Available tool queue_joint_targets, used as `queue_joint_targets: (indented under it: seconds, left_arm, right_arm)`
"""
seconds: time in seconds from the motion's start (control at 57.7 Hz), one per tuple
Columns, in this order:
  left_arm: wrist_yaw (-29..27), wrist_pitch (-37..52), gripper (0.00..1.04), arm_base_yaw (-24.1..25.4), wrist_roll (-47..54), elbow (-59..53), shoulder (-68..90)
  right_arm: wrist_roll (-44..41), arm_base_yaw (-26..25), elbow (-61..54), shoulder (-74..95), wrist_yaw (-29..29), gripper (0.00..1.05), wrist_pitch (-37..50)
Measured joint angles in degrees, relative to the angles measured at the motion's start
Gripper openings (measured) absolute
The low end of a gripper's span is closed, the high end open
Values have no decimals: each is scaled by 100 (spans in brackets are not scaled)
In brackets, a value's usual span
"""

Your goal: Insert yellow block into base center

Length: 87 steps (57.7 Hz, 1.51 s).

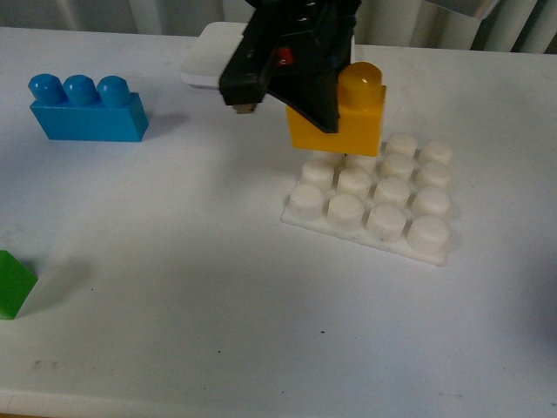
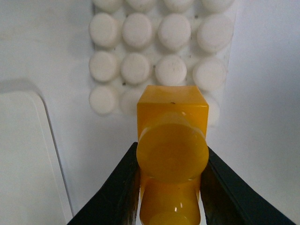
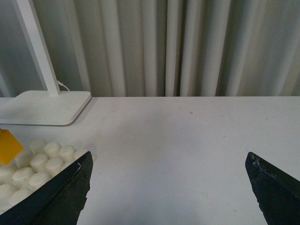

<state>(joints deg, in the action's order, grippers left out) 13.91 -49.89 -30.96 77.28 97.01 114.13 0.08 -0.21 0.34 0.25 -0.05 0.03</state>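
My left gripper [image 1: 300, 104] is shut on the yellow block [image 1: 346, 117], a glossy two-stud brick, and holds it above the far left edge of the base [image 1: 372, 193], a white square plate of round studs. In the left wrist view the black fingers [image 2: 117, 187] clamp the yellow block [image 2: 172, 140] from both sides, with the base [image 2: 154, 51] beyond its tip. My right gripper [image 3: 168, 187] is open and empty over bare table; the base's corner [image 3: 33, 164] and a bit of the yellow block [image 3: 8, 146] show at that view's edge.
A blue three-stud brick [image 1: 85, 109] lies at the far left. A green block [image 1: 13, 283] sits at the near left edge. A white lamp stand [image 1: 209, 57] lies behind the gripper and shows in the right wrist view [image 3: 44, 107], with curtains behind.
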Motion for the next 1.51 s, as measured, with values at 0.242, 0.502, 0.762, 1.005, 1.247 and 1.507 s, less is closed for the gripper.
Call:
queue_joint_targets:
  seconds: [0.242, 0.502, 0.762, 1.005, 1.247, 1.507]
  left_arm:
    - [-111, -72, 31, -212, -46, 588, 573]
    - [-87, -87, 31, -227, -68, 859, 831]
    - [-81, -79, 31, -304, -103, 1014, 1049]
    - [-96, -31, 31, -319, -129, 1104, 1158]
    - [-190, -17, 31, -332, -129, 1132, 1217]
    - [-509, 24, 31, -374, -81, 1147, 1294]
  right_arm:
    - [0, 0, 0, 0, 0, 96, 0]
    - [0, 0, 0, 0, 0, 96, 0]
    - [0, 0, 0, 0, 0, 96, 0]
    - [0, 0, 0, 0, 0, 96, 0]
    - [0, 0, 0, 0, 0, 96, 0]
    - [0, 0, 0, 0, 0, 96, 0]
